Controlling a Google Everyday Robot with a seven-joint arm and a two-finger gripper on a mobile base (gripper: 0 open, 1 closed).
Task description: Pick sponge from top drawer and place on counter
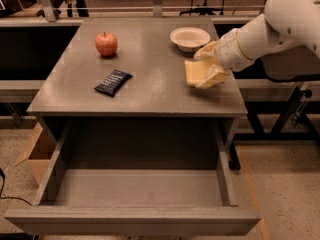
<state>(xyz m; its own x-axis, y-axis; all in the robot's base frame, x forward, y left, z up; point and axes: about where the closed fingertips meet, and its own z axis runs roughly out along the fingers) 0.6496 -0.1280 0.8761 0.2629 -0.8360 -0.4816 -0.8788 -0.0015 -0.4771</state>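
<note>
The pale yellow sponge [192,73] is at the right side of the grey counter [150,84], low over its surface or touching it. My gripper [200,69] reaches in from the right on the white arm and is opening around the sponge, with one finger behind it and one in front. The top drawer [135,219] is pulled wide open below the counter, and its grey floor is bare.
A red apple [106,44] sits at the counter's back left, a dark snack packet [113,82] left of centre, and a white bowl [190,37] at the back right, just behind the gripper. A cardboard box [34,151] stands on the floor at the left.
</note>
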